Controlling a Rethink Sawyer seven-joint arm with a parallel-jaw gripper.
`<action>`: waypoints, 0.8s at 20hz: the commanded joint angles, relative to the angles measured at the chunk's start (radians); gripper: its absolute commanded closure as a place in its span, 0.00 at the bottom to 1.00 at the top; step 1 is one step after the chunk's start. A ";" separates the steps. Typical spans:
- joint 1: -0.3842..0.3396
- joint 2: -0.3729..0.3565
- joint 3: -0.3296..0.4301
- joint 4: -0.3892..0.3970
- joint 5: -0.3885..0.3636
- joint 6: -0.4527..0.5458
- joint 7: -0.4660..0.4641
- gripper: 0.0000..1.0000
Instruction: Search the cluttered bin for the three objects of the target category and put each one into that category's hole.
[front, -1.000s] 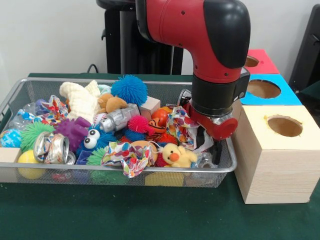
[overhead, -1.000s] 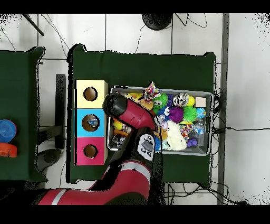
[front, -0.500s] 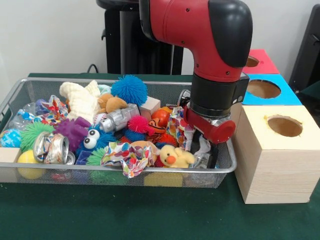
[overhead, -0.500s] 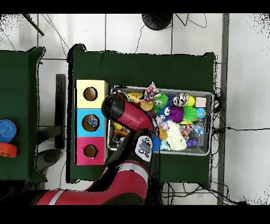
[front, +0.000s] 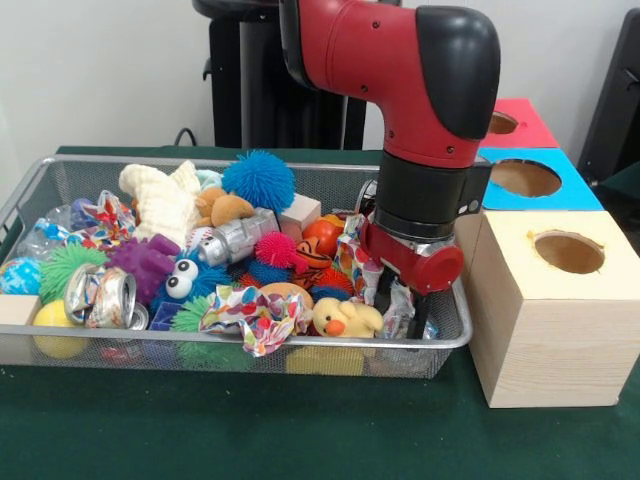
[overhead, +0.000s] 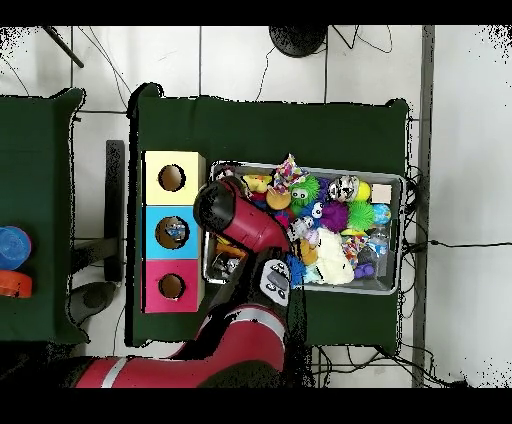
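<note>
At the left end of the bin (front: 200, 162), in the front view, a clear bottle (front: 42, 236) with a blue-and-white label lies against the mesh wall, half under a paper wad (front: 108, 215) and just behind the crushed cans (front: 100, 294). That bottle is untouched and well apart from the arm. Further right, past the yellow duck (front: 345, 318), the gripper (front: 404, 306) hangs low in the bin's right end with a pale, crinkled piece (front: 400, 300) right at it. This may be a bottle, but I cannot tell whether the gripper is closed on it or only beside it. If it does hold it, the lift should be straight and slow, so that the thin wall does not slip and the duck and paper are not dragged up over the rim. It then goes across to the boxes on the right: the wooden box (front: 545, 335), the blue box (front: 575, 195) and the red box (front: 535, 125). The front view cannot see down the holes. The overhead view can, and shows something lying inside the blue box's hole (overhead: 175, 230), while the arm (overhead: 240, 215) hides the gripper there.
</note>
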 joint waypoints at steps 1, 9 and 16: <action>-0.022 0.034 0.148 0.018 0.081 -0.066 0.270 0.00; -0.122 -0.026 0.276 0.075 0.046 0.131 0.145 0.00; -0.181 -0.053 0.348 0.096 0.036 0.214 0.123 0.00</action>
